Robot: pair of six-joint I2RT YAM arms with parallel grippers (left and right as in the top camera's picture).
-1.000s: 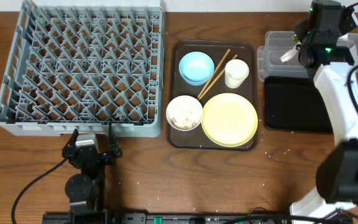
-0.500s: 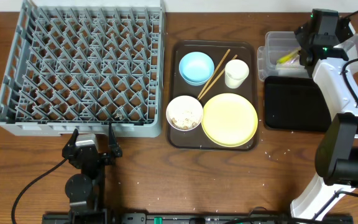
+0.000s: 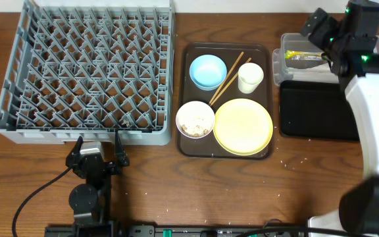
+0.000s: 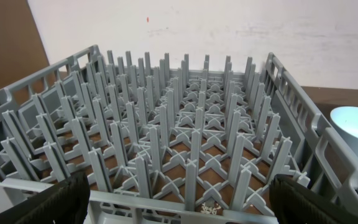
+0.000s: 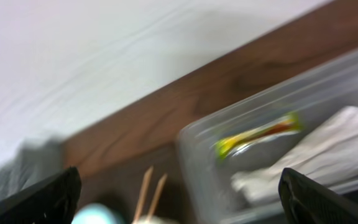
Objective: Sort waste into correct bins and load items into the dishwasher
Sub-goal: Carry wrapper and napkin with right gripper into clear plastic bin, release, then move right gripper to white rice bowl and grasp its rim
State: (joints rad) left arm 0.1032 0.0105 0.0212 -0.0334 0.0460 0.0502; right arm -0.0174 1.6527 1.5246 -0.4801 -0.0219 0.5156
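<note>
Sorting table, wrapper already binned.
Left gripper [image 3: 99, 142], wide and empty, beside rack [image 3: 84, 72]; blue bowl [image 3: 208, 71], white bowl [image 3: 195, 119], cup [image 3: 250, 77], chopsticks [image 3: 227, 78], plate [image 3: 243, 126] on tray [image 3: 226, 46]; wrapper [image 3: 303, 57] and napkin [image 5: 319, 149] inside clear tub [image 3: 278, 66]; right gripper [image 5: 179, 196] wide, empty, nearby.

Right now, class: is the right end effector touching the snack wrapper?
Apart. In the right wrist view the snack wrapper lies in the clear tub, with a gap to the right end effector.

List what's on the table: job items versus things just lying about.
Job: dish rack, clear tub, black tray, wrapper, napkin, yellow plate, blue bowl, white bowl, crumbs, cup, chopsticks.
Lying about: brown serving tray.
</note>
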